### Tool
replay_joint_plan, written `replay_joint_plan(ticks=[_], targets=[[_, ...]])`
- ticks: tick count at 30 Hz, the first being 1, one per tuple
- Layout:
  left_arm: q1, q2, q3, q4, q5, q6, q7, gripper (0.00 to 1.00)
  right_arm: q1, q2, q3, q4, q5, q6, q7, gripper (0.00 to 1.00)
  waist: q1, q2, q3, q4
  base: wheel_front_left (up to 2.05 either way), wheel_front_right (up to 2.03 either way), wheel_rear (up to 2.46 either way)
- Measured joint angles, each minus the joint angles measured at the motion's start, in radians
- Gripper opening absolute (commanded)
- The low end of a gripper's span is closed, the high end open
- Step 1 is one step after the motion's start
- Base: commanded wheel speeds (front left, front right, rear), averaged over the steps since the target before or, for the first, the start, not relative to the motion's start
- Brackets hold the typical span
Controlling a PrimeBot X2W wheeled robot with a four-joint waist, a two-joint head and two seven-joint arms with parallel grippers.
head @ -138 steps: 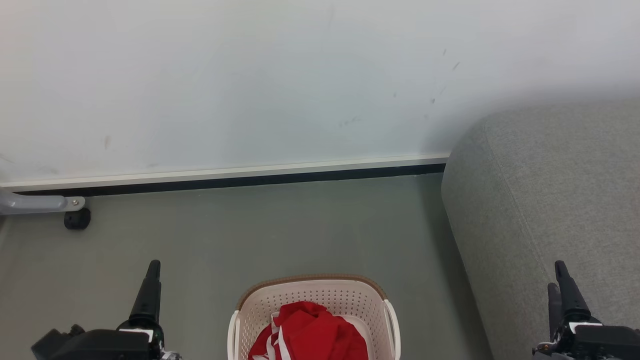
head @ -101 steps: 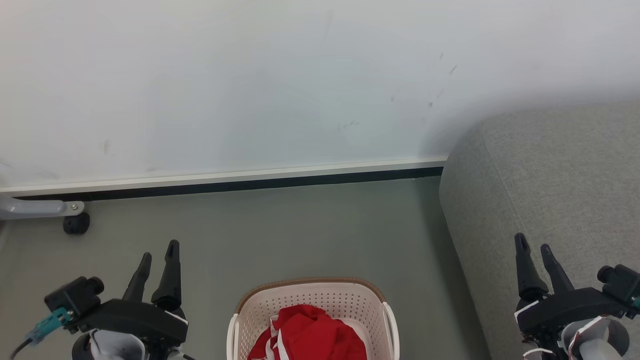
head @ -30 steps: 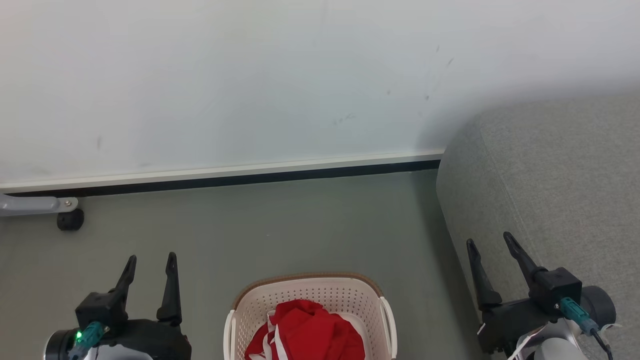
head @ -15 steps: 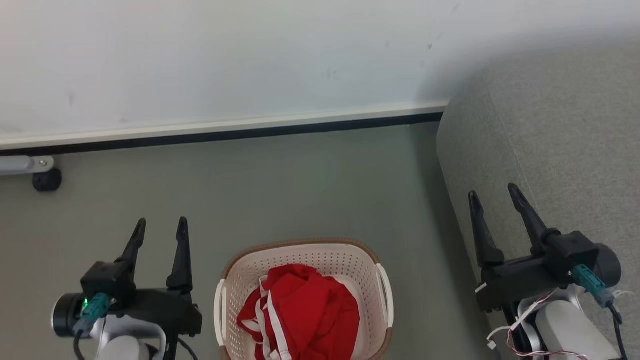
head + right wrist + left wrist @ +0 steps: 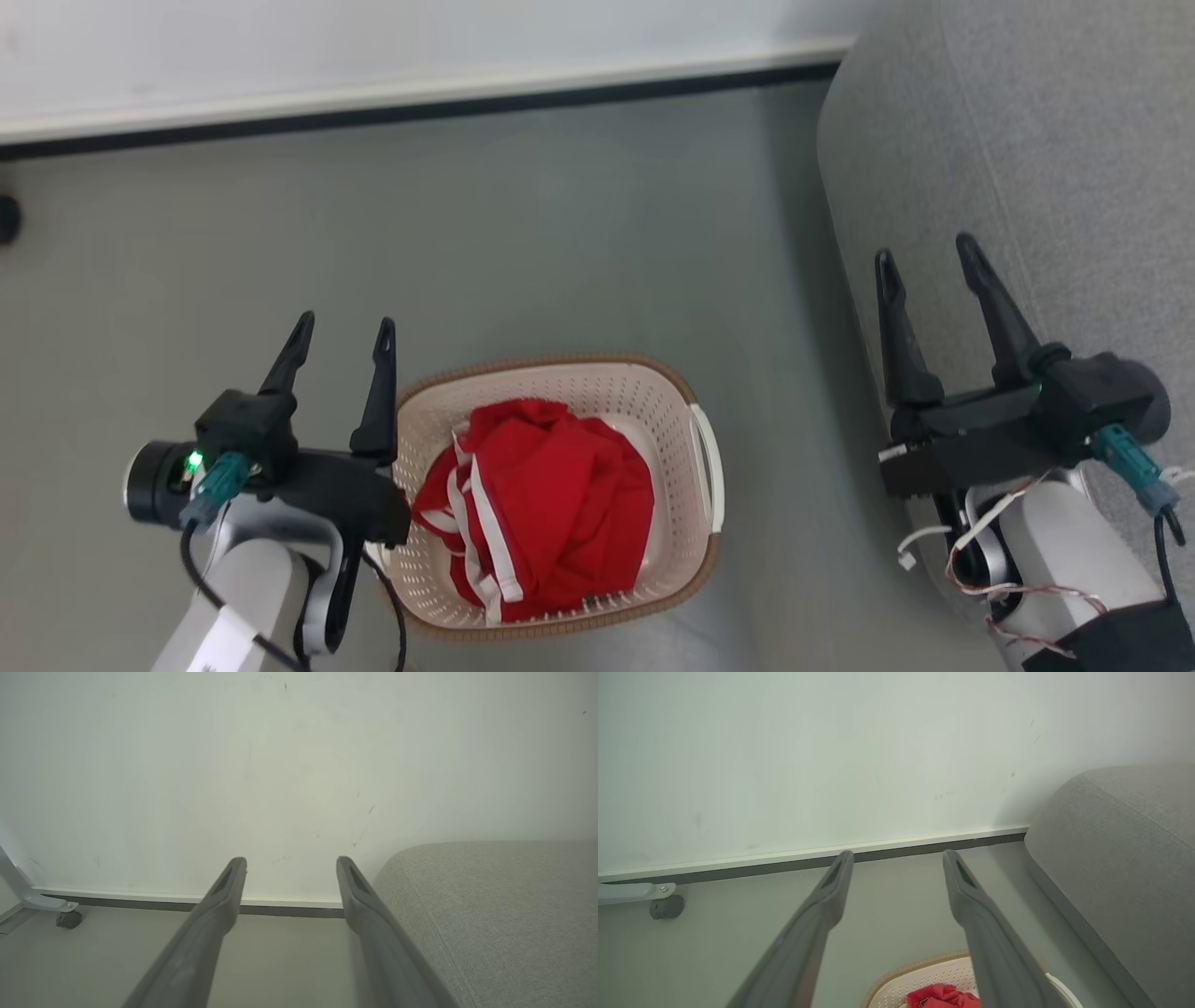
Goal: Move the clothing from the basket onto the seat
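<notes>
Well, the biggest thing before us is the grey seat [image 5: 1027,140], which takes up the right side of our head view. It stands on the grey-green floor [image 5: 560,215], close to the pale wall [image 5: 831,756]. To its left and apart from it, the cream basket [image 5: 551,357] sits on the floor. The red clothing [image 5: 551,495] with white stripes lies bunched inside the basket, none of it on the seat. Our left gripper [image 5: 345,322] hangs by the basket's left rim, its two dark fingers spread wide with nothing between them. Our right gripper [image 5: 922,246] hangs at the seat's rounded edge, its fingers likewise spread wide and holding nothing. In both wrist views we look along parted fingers toward the wall. Smallest of all, a dark caster [image 5: 667,906] on a grey leg sits by the wall, far left.
</notes>
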Motion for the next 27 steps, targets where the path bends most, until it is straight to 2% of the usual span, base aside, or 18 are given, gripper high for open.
replay_joint_plan(ticks=[15,23,27], targets=[[-0.169,-0.014,-0.105,0.111,0.071,-0.053,0.089,1.00,-0.147,0.041,0.007,-0.058,-0.004,0.012,0.000,1.00,0.0000,0.0001,0.219,-0.064,0.00,0.00,0.00],[-0.214,-0.008,-0.143,0.211,0.105,-0.088,0.132,1.00,-0.188,0.071,0.019,-0.057,-0.004,0.027,0.000,1.00,-0.0001,0.0001,0.306,-0.121,0.00,0.00,0.00],[-0.227,-0.016,-0.145,0.259,0.104,-0.090,0.150,1.00,-0.199,0.082,0.020,-0.057,-0.004,0.033,0.000,1.00,-0.0002,0.0001,0.337,-0.153,0.00,0.00,0.00]])
